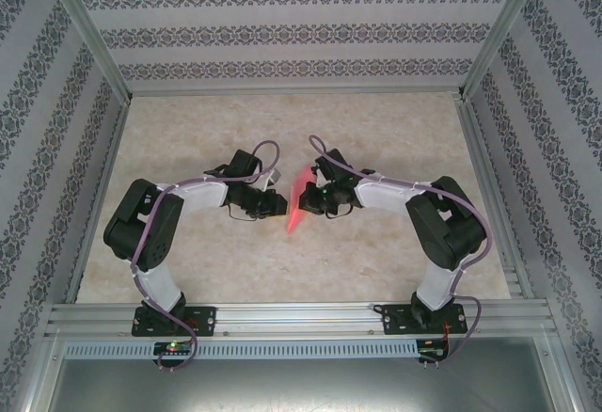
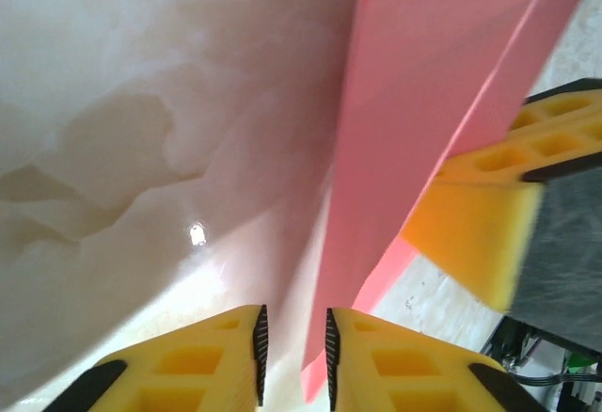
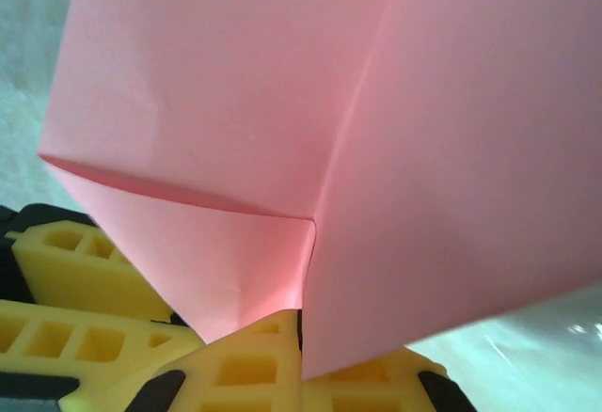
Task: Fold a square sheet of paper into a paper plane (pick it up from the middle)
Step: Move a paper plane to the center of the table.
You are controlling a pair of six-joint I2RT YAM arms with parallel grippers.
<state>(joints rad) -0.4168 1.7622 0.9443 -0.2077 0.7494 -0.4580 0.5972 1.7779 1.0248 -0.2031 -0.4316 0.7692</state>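
The pink sheet of paper [image 1: 297,207] is folded into a narrow, creased shape and stands on edge above the table's middle, between the two grippers. My right gripper [image 1: 313,201] is shut on it. In the right wrist view the yellow jaws [image 3: 303,323] pinch the paper [image 3: 235,83] at its lower edge, right by a crease. My left gripper [image 1: 276,204] is at the paper's other side. Its jaws [image 2: 293,323] stand slightly apart, open. The paper's [image 2: 423,83] bottom edge hangs in the gap, unpinched. The right gripper's fingers [image 2: 480,233] show beyond it.
The beige marbled tabletop [image 1: 282,130] is fenced by metal frame posts [image 1: 89,36] and patterned walls. A metal rail [image 1: 301,316] carrying both arm bases runs along the near edge. The left gripper's yellow fingers [image 3: 66,271] sit at the lower left of the right wrist view.
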